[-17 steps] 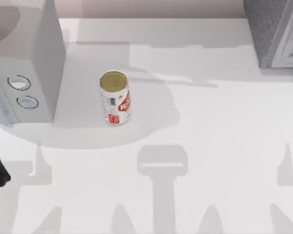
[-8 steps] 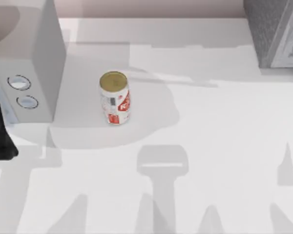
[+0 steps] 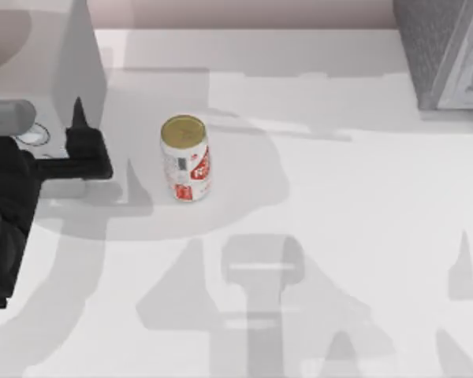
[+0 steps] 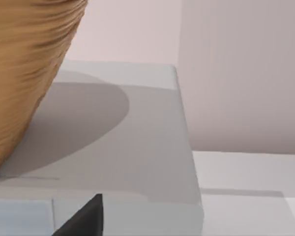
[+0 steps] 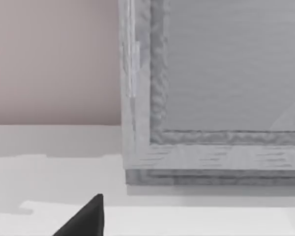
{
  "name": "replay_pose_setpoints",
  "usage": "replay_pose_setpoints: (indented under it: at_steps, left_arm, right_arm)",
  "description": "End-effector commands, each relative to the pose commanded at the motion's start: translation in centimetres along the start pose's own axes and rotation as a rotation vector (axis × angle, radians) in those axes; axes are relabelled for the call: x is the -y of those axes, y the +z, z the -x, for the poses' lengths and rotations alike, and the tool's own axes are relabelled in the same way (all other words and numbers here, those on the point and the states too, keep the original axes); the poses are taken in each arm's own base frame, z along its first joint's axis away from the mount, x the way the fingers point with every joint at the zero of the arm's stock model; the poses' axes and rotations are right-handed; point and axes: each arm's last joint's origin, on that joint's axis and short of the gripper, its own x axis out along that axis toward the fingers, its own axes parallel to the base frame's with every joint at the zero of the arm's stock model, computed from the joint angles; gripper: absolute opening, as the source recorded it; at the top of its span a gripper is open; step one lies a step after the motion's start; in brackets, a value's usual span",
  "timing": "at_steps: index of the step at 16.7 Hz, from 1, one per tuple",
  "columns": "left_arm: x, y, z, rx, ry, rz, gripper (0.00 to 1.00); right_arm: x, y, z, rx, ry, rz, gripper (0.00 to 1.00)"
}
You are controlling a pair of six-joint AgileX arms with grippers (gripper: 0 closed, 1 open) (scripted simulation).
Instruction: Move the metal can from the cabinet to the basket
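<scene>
My left gripper (image 3: 79, 138) has swung in from the table's left edge since half a second ago and is now hanging in front of the white box with two round dials (image 3: 63, 79), just left of the can; whether its fingers are apart I cannot tell. The small upright metal can with gold lid and red-patched white label (image 3: 186, 160) is standing unmoved on the white table (image 3: 339, 197), well apart from the grey speckled cabinet (image 3: 433, 47). It looks light, rigid and slick, so I would be gripping mid-body. The woven tan basket (image 4: 24, 73) is sitting atop the box.

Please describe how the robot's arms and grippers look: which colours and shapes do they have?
The left arm at the table's left is matte black and blocky, with a pale grey cylindrical part on top. Its gripper is black too, with a boxy base and a slim finger tapering to a point. Each wrist view shows a black wedge-shaped fingertip. No cables or markings are visible.
</scene>
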Motion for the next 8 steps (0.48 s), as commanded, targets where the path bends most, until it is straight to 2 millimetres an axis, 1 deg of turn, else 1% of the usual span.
replay_pose_setpoints:
  at_steps: [2,4,6,8]
  left_arm:
    - [2.3,-1.2,-1.9,-0.003,0.0,0.007,1.0]
    - [4.6,-3.1,-3.3,-0.008,-0.001,0.009,1.0]
    - [6.9,-5.4,-4.2,-0.014,-0.002,0.008,1.0]
    - [8.8,-8.0,-4.7,-0.023,-0.002,0.001,1.0]
  right_arm:
    - [0.0,0.0,0.0,0.0,0.0,0.0,1.0]
    - [0.0,0.0,0.0,0.0,0.0,0.0,1.0]
    - [0.0,0.0,0.0,0.0,0.0,0.0,1.0]
    - [0.0,0.0,0.0,0.0,0.0,0.0,1.0]
